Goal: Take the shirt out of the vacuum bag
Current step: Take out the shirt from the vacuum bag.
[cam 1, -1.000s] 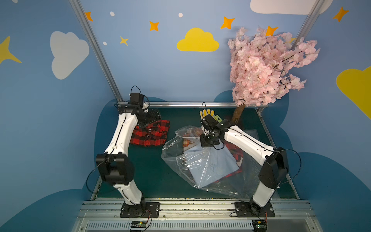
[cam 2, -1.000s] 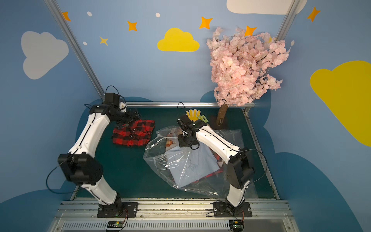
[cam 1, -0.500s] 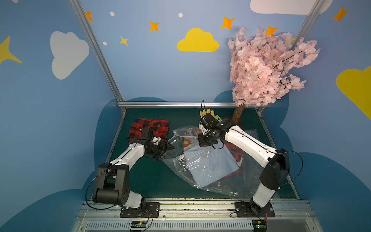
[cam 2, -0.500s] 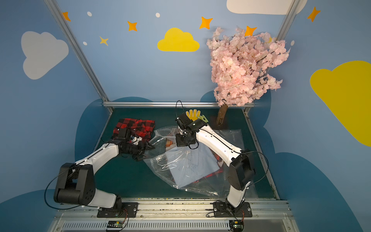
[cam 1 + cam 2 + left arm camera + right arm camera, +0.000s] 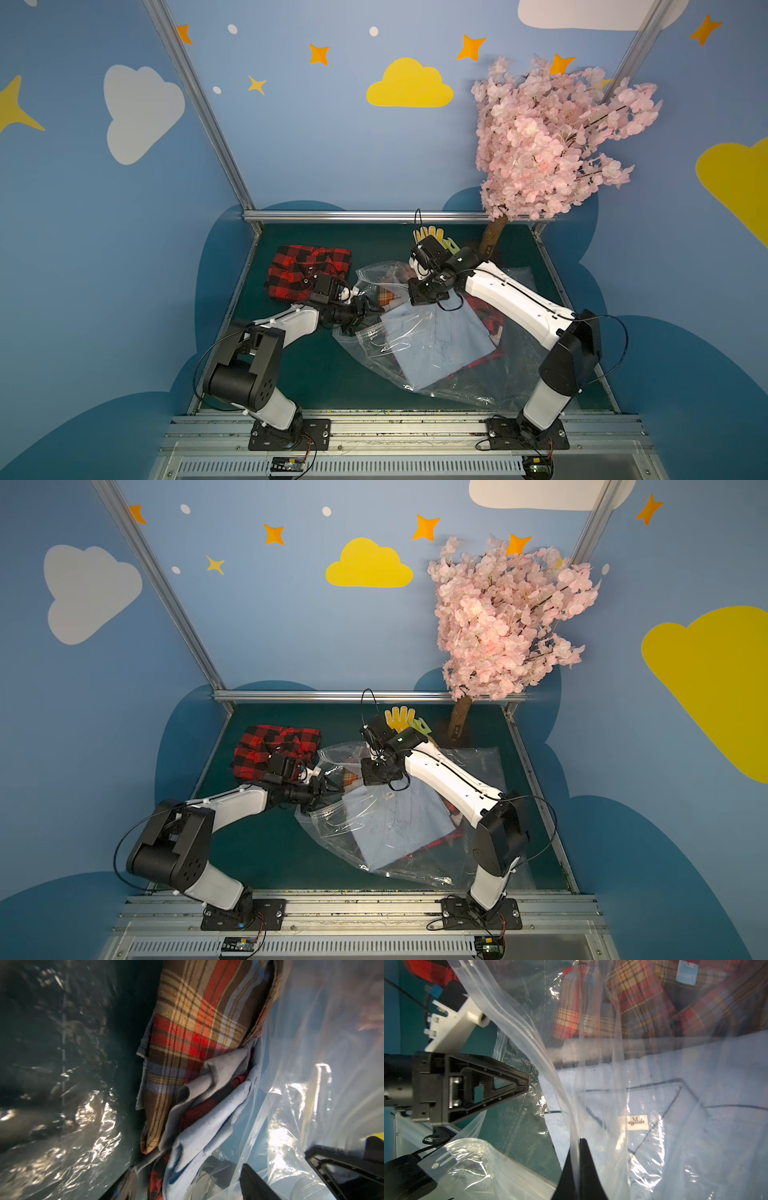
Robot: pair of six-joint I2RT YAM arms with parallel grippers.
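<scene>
We see the large clear crinkly plastic vacuum bag (image 5: 457, 386) lying on the dark green table (image 5: 316, 374), spread from the middle toward the right edge, with its mouth turned to the far left. The right tool (image 5: 580, 1147) is closed tight on the upper lip of that mouth, on the ribbed zip-seal strip (image 5: 517, 1028). It holds the lip up off the table, we judge so that the mouth gapes for the other arm. The left tool (image 5: 374, 309) sits low at that opening, its jaws parted and gripping nothing, though the left wrist view shows cloth edges right before them. Inside the bag a folded light blue shirt (image 5: 436, 345) lies on top and a brown, red and yellow plaid shirt (image 5: 197, 1022) lies toward the mouth, with a bit of red-and-black checked cloth (image 5: 197, 1109) tucked between them. A separate red-and-black checked shirt (image 5: 307, 270) lies outside the bag near the far left corner of the table, so part of the job looks done. We take the step in hand to be the reach for another shirt. The loose film hangs close around the jaws, so we think they could catch plastic along with cloth and drag the whole bag.
</scene>
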